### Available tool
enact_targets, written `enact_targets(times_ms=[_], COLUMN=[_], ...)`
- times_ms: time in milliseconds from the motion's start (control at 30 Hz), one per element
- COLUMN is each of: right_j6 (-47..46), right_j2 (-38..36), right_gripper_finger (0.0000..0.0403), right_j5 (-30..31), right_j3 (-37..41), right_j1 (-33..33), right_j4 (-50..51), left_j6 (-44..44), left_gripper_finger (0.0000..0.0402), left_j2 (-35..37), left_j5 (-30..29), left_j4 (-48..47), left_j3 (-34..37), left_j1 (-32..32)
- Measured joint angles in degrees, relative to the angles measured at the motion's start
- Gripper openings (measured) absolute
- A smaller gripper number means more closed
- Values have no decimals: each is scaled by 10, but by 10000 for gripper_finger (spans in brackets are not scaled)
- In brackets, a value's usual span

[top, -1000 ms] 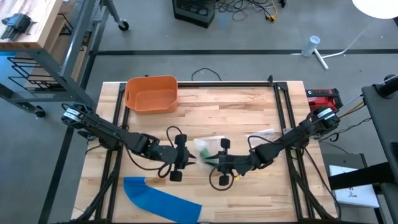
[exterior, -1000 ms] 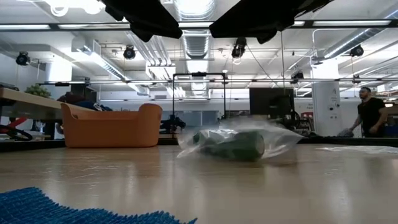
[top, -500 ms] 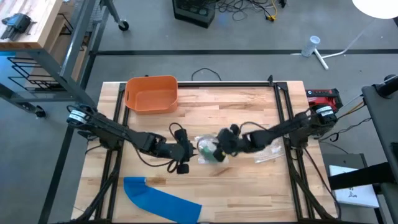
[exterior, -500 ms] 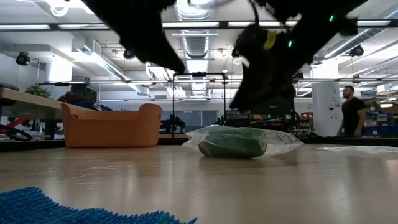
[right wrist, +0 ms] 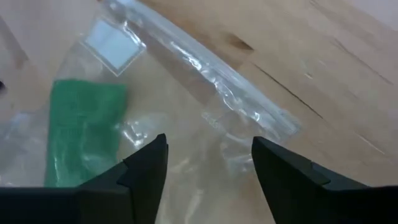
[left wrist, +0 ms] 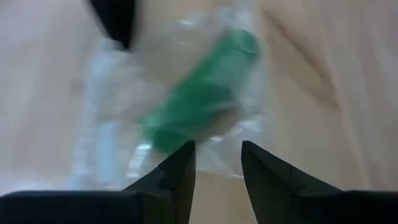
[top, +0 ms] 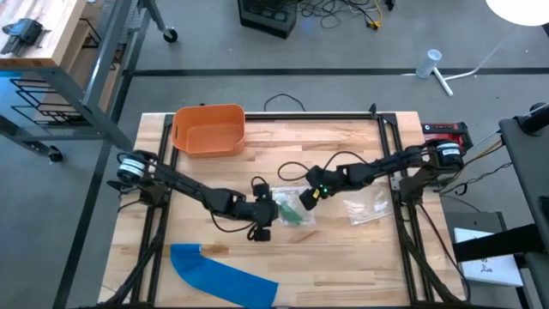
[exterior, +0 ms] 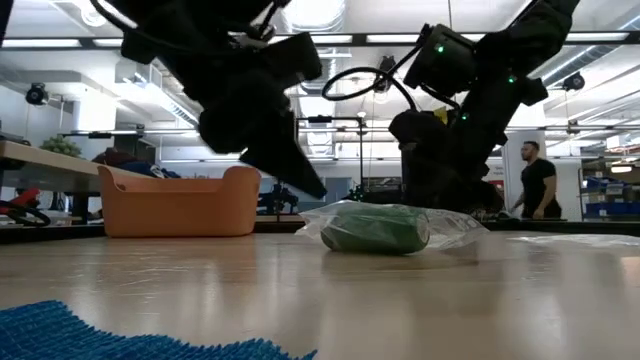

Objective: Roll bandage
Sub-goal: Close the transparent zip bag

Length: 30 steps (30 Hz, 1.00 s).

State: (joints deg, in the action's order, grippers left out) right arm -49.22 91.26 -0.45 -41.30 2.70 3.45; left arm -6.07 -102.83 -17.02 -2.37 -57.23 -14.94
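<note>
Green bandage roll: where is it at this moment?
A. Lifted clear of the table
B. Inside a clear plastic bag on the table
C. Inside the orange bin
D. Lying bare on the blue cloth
B: the green bandage roll lies wrapped in the clear plastic bag, resting on the table.

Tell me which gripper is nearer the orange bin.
Left, only slightly. The left gripper sits below and right of the orange bin near the table's middle; the right gripper is farther right, beyond the bagged green bandage roll.
</note>
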Motion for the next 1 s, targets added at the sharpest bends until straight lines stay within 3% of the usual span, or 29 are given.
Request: enact_targets(times_ms=[167,433,700,1000], right_j6=[-26,-27,-27,-5], right_j2=[-5,-50,-50,-90], right_gripper_finger=[240,229,211,242], right_j5=[-35,-34,-27,-41], right_j3=[-1,-4,-4,-4], right_j1=[16,20,22,26], right_j4=[17,45,61,110], left_j6=[0,-4,-9,-11], left_gripper_finger=[108,78,80,79], left_j2=[-20,-33,-36,-36], left_j5=[60,61,61,77], left_j4=[-4,-17,-18,-20], left_j3=[0,0,0,0], left_j1=[0,0,0,0])
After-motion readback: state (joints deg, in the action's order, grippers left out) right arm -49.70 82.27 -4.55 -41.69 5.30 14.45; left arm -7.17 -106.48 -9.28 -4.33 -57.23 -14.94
